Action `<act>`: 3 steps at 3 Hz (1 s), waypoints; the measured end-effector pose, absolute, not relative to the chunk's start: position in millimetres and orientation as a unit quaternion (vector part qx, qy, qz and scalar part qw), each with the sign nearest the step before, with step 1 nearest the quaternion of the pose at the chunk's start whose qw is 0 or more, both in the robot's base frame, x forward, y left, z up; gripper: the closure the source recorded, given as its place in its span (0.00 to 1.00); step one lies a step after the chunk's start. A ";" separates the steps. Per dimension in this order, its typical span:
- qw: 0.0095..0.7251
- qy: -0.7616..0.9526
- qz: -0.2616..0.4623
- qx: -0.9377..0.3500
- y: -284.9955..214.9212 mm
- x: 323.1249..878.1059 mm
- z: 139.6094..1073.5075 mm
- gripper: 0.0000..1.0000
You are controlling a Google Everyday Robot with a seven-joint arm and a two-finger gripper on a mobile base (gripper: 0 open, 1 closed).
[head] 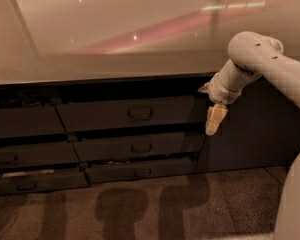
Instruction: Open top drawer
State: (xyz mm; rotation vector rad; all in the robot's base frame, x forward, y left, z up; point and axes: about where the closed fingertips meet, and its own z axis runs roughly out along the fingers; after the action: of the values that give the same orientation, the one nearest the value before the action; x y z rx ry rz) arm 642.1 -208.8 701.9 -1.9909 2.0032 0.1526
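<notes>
Glossy pale counter (115, 44) above gripper, running full width. White arm (270, 64) to its upper right, wrist bent downward. Top drawer (100, 115) lies left of gripper: dark grey front, long axis horizontal, right end just beside gripper. Two shallower drawers (110, 151) below and left. Loop handle (140, 113) at drawer-front centre, well left of gripper, roughly level with it. Gripper (214, 120) points down, holds nothing; released, not clenched. Likely need: leftward reach to handle.
</notes>
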 end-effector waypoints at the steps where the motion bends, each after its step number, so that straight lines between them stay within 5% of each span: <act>1: 0.164 0.715 0.061 -0.677 -219.3 647.3 702.3 0.00; 3: 0.170 0.736 0.076 -0.651 -234.6 674.4 707.3 0.00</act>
State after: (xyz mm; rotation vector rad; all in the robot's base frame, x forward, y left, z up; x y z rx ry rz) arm 674.4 -234.6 707.3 -1.8508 2.0911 0.2152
